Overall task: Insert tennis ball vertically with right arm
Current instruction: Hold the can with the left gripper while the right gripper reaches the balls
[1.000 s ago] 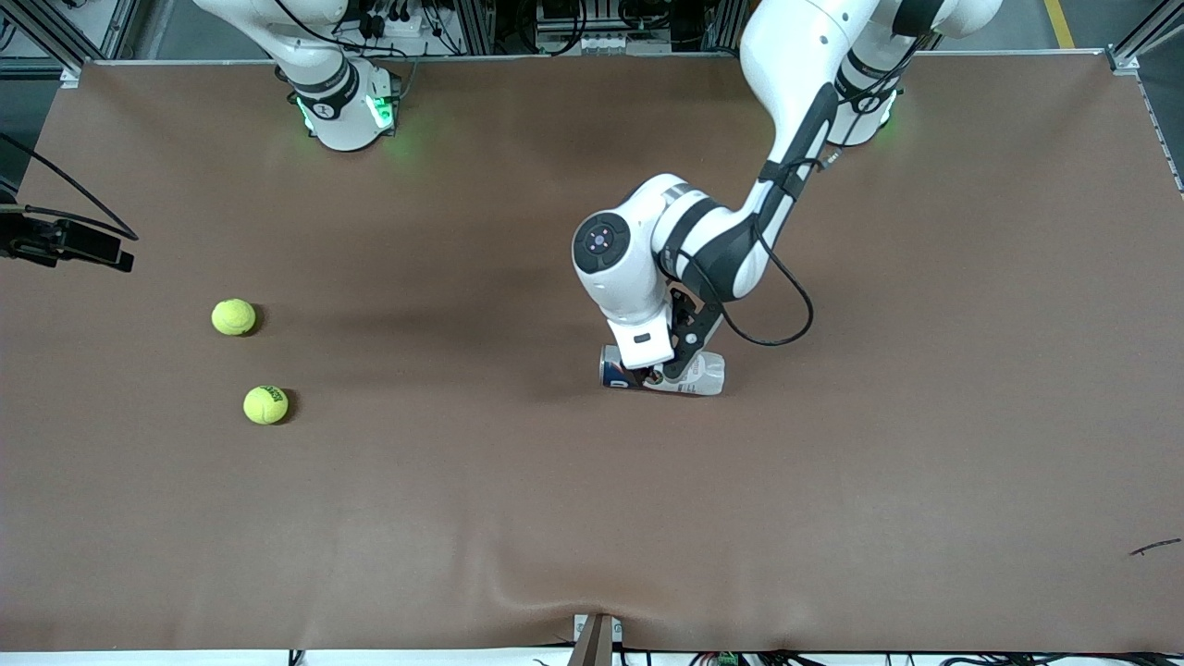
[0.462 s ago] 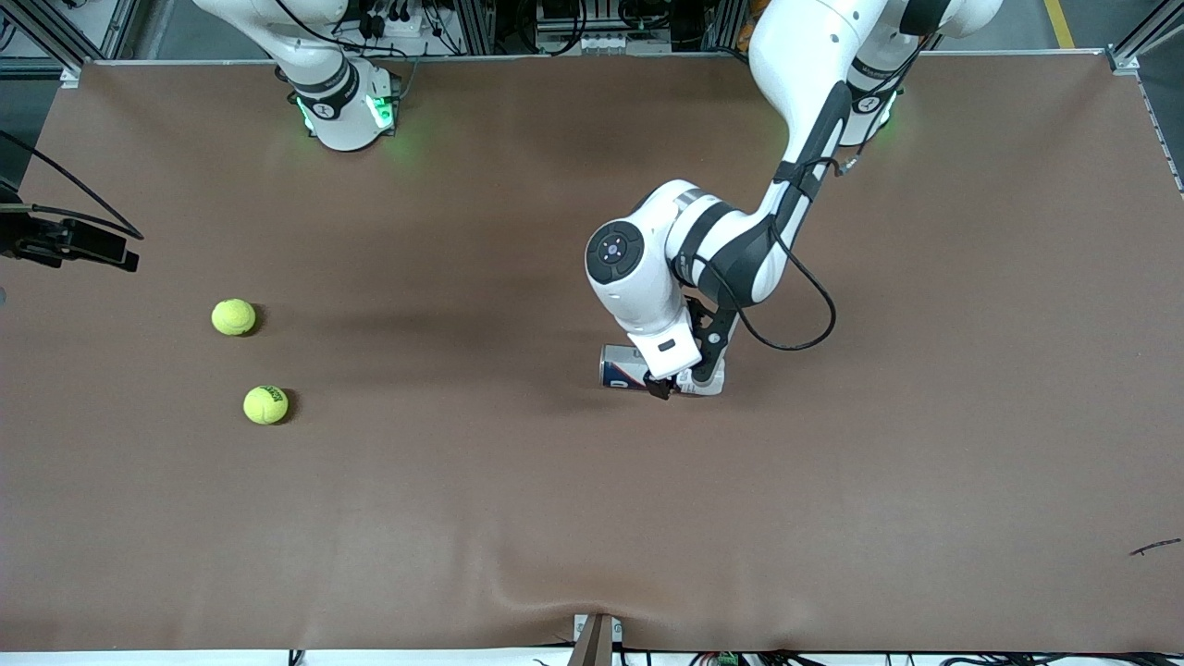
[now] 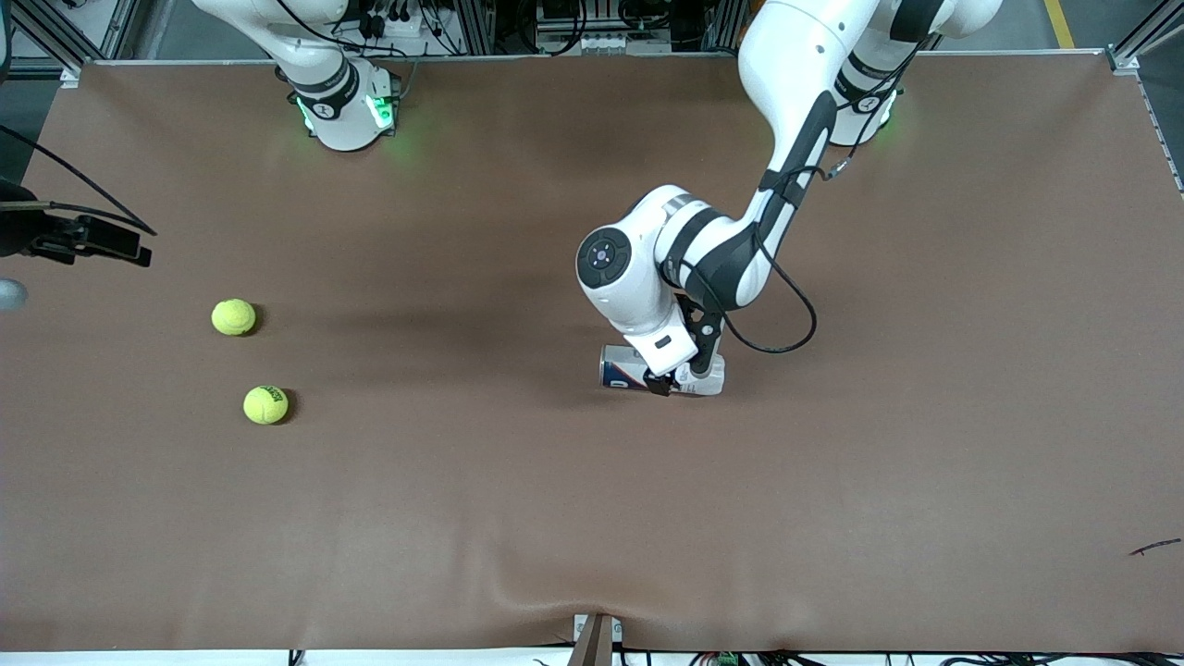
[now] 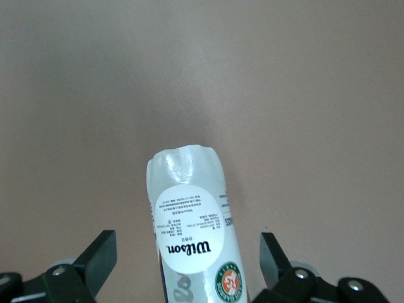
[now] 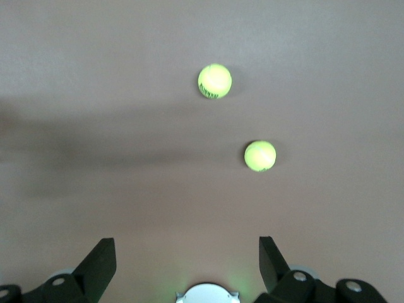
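Front view: brown table (image 3: 925, 416). Can (image 3: 661, 370) lies on its side near frame centre, clear plastic with a blue label end pointing toward the right arm's end of the table. Left tool (image 3: 680, 381) is down at the can, white wrist above it hiding most of the can's middle. Two balls sit at frame left, well apart from the can: upper ball (image 3: 233, 316) and lower ball (image 3: 265, 404), the lower one nearer the camera. Right arm's base is at upper left; its tool is in frame, the dark gripper at the left edge.

Left wrist view: can (image 4: 192, 227) fills lower centre, round white Wilson label facing the lens. Left tool (image 4: 188, 268) released, fingers (image 4: 98, 259) spread wide on either side of the can with gaps showing, not touching it.

Right wrist view: right tool (image 5: 187, 268) released, fingers (image 5: 95, 262) wide apart, nothing between them. It hangs high over the table; upper ball (image 5: 259, 155) at centre right and lower ball (image 5: 214, 81) at upper centre, both resting on the table, apart from each other.
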Robot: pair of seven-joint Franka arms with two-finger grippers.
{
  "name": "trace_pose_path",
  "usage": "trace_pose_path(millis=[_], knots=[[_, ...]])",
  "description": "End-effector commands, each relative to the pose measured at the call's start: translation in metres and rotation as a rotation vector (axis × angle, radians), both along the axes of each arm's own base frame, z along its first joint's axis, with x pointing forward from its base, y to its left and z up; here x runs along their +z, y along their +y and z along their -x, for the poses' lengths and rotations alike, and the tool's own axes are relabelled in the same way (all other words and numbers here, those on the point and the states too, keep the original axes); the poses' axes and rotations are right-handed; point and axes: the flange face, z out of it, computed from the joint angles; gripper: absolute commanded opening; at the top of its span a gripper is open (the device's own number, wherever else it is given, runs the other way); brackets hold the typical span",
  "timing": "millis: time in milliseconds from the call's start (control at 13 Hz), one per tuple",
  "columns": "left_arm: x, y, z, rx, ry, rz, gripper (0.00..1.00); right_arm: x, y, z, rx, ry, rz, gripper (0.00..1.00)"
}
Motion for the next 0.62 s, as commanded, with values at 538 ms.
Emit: trace_pose_path(millis=[538], knots=[[-0.028,-0.020,0.000,0.129,-0.112,0.062,1.00,-0.039,-0.053,-0.018,-0.083,0.047,-0.013,1.00]])
